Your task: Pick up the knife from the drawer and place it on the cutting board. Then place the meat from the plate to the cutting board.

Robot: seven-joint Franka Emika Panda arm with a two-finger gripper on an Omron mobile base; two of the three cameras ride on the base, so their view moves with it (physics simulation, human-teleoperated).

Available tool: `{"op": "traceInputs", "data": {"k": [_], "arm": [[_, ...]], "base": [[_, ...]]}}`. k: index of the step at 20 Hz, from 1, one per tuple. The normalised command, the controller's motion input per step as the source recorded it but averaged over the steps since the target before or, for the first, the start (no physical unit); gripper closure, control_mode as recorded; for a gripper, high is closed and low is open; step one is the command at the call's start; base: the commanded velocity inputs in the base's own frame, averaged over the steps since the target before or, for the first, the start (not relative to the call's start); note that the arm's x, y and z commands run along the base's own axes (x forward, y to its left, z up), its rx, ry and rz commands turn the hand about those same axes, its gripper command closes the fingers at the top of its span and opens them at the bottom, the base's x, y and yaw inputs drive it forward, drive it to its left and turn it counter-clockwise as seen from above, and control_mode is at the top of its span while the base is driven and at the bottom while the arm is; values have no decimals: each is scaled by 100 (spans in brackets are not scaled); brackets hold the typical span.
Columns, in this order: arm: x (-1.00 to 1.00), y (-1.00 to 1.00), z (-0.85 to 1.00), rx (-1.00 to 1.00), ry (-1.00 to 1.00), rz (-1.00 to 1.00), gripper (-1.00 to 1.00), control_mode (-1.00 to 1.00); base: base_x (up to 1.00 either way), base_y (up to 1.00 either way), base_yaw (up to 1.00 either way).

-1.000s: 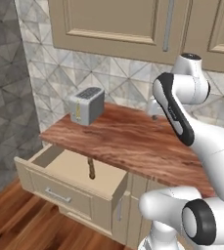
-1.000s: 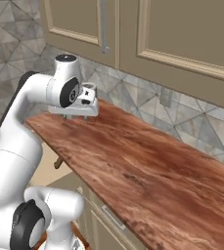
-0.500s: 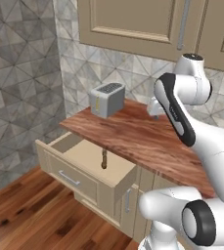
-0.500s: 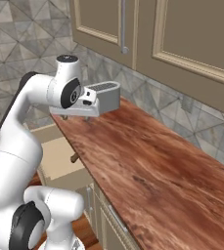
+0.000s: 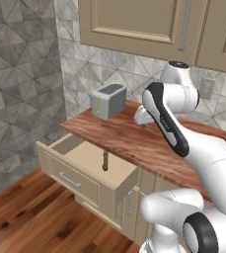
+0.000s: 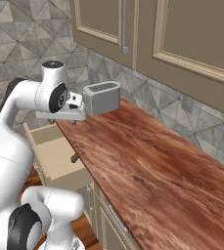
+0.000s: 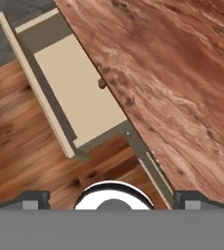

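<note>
- We saw the drawer (image 5: 87, 165) pulled out from under the worktop (image 5: 134, 141), its light tan inside open from above.
- The knife (image 5: 105, 161) lay in the drawer with its brown handle showing just past the worktop's front edge; the blade ran back under the worktop, so we could not see it.
- In the right base view the same handle end (image 6: 75, 157) poked out from beneath the worktop's edge (image 6: 84, 156), close to the drawer's inner right side.
- In the hand view the handle (image 7: 102, 83) appeared as a small brown knob right at the line where the worktop (image 7: 172, 73) met the drawer (image 7: 74, 93).
- The hand (image 6: 77, 113) hung above the worktop near its left end, well above the drawer and apart from the knife.
- We took the hand to be spread wide and carrying nothing; its fingertips sat at the two bottom corners of the hand view.
- A grey toaster (image 5: 108, 101) stood at the back left of the worktop, just beside the hand in the right base view (image 6: 102, 97).
- The drawer's front (image 5: 67, 179) with its silver bar handle (image 5: 69, 180) stood out over the wooden floor (image 5: 30, 217).
- The tan floor of the drawer to the left of the knife was bare.
- To the right of the toaster the worktop ran on as bare wood grain towards the wall.
</note>
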Motion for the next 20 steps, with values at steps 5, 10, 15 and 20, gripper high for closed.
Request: {"op": "traceInputs", "data": {"k": [5,10,15,20], "arm": [[17,99,-57,0,0,13,-100,-100],[43,100,-66,0,0,12,-100,-100],[40,69,-44,0,0,5,-100,-100],[16,36,-39,0,0,0,-100,-100]], "base": [[0,0,0],[0,0,0],[0,0,0],[0,0,0]]}}
